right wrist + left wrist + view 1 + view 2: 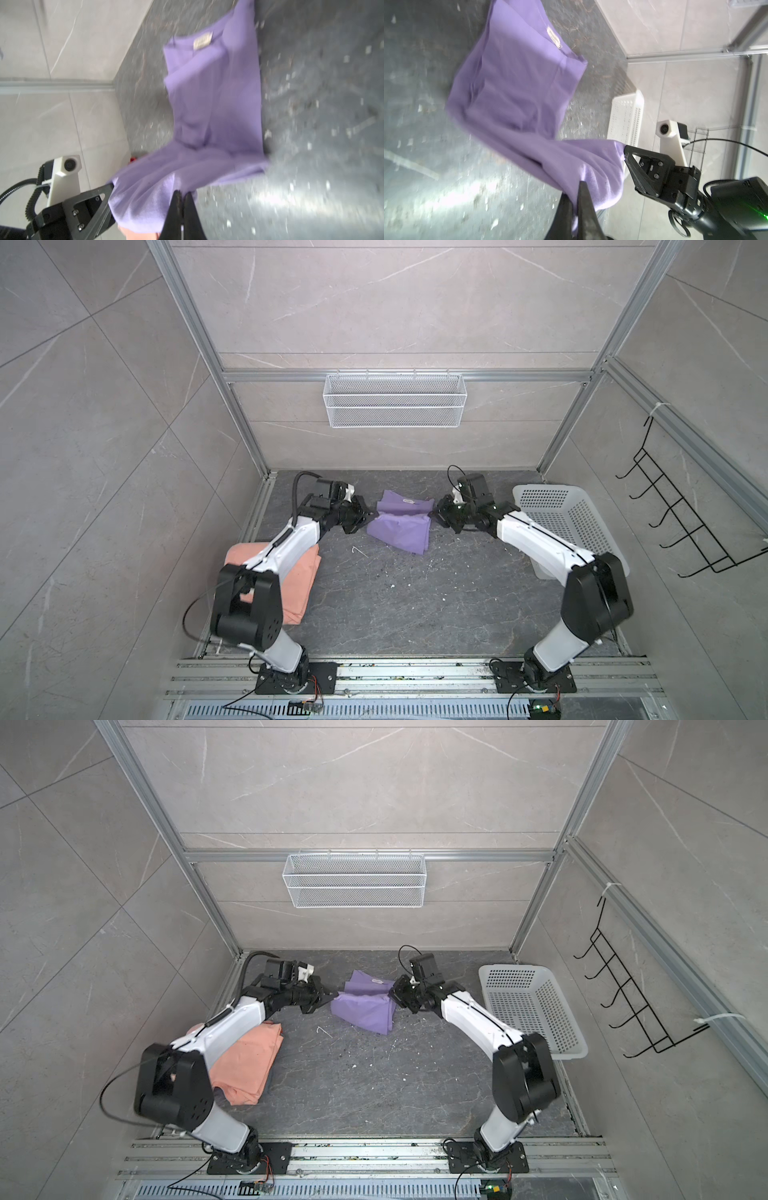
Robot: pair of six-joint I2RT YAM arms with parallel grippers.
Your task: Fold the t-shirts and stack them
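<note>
Left gripper [371, 513]: clenched on the left edge of the purple shirt [401, 526].
Right gripper [434, 514]: clenched on the same shirt's right edge.
Purple shirt: at the far middle of the table [415, 614]; 1 fold is stretched between the 2 grippers and the rest drapes down onto the table.
Peach shirt [299, 585]: roughly folded at the table's left side, partly under the left arm, well apart from the purple shirt.
Basket [582, 526]: on the table's right side, beside the right arm.
Top views only: the peach shirt's whereabouts and the whole basket.
Wrist views only: purple cloth pinched between each pair of closed jaws, and a pale label [554, 39] on the shirt.
Left wrist view only: 1 end of the basket beyond the right gripper.
</note>
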